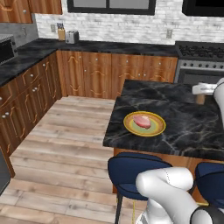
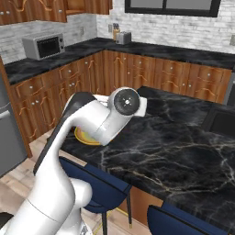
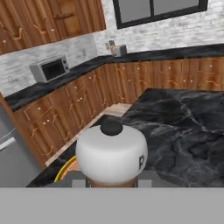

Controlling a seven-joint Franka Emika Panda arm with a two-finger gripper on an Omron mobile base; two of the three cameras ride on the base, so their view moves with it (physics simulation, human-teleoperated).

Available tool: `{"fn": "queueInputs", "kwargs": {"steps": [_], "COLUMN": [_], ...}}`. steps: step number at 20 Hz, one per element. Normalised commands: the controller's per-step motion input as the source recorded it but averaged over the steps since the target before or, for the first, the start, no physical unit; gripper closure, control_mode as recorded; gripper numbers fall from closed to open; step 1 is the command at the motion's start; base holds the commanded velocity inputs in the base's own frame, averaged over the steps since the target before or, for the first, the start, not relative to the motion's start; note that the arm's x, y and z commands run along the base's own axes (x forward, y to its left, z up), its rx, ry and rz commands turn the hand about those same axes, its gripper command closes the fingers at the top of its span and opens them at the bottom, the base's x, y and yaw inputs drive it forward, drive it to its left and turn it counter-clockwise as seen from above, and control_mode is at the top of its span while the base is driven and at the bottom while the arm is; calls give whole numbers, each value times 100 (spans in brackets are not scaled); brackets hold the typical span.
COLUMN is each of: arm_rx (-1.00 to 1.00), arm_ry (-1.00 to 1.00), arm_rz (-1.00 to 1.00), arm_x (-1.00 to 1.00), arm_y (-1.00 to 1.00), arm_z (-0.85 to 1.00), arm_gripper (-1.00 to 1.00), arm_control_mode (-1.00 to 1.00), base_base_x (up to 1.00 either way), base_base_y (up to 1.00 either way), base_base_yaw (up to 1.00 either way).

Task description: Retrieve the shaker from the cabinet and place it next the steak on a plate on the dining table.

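My gripper (image 1: 204, 93) is shut on the shaker (image 1: 199, 91), a brown mill with a pale rounded top, held above the right side of the dining table (image 1: 183, 116). In the hand view the shaker (image 3: 111, 153) looms close, its white cap and dark knob hiding the fingers. The yellow plate (image 1: 131, 127) lies near the table's front left corner with the pinkish steak (image 1: 142, 121) on it, well to the left of the shaker. A sliver of the plate (image 3: 63, 170) peeks out beside the shaker. The reddish-brown upper cabinet (image 3: 65, 17) hangs on the left wall.
Two blue stools (image 1: 131, 168) (image 1: 212, 177) stand at the table's near edge. Black wall counters with wooden lower cabinets (image 1: 94, 72) run along the back and left. A microwave (image 2: 43, 46), a toaster (image 1: 72, 37) and a stove (image 1: 199, 63) line the walls.
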Motion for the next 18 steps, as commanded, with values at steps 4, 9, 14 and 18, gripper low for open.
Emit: {"fn": "queueInputs", "kwargs": {"steps": [4, 9, 14, 18], "arm_rx": [12, 2, -9, -16], "arm_ry": [-9, -12, 0, 0], "arm_rz": [7, 2, 0, 0], "arm_x": [18, 14, 4, 0], "arm_y": [-8, 0, 0, 0], "arm_z": [-22, -22, -15, -20], "arm_gripper": [100, 100, 100, 100], "arm_control_mode": [-100, -100, -100, -100], "base_base_x": [0, 0, 0, 0], "base_base_y": [0, 0, 0, 0], "base_base_yaw": [0, 0, 0, 0]}}
